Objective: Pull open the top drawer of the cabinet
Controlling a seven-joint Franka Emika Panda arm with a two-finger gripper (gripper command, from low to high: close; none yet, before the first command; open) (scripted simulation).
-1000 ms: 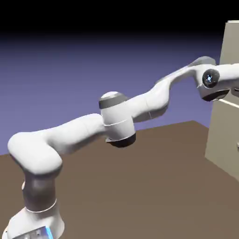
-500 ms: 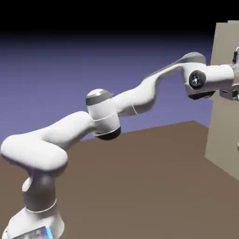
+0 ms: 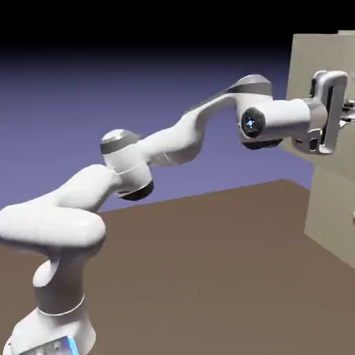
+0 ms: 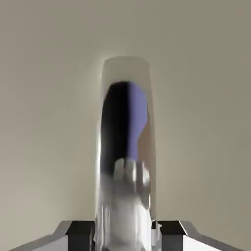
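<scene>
One gripper, right of the frame, jaws clamped on the handle, presumably for drawing the top drawer outward.

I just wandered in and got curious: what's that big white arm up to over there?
The white robot arm has its gripper shut on the shiny metal handle of the cabinet's top drawer. It is opening that drawer, which already stands out from the cabinet, its front well forward of the lower part. How much farther it has to come, I can't tell.
</scene>
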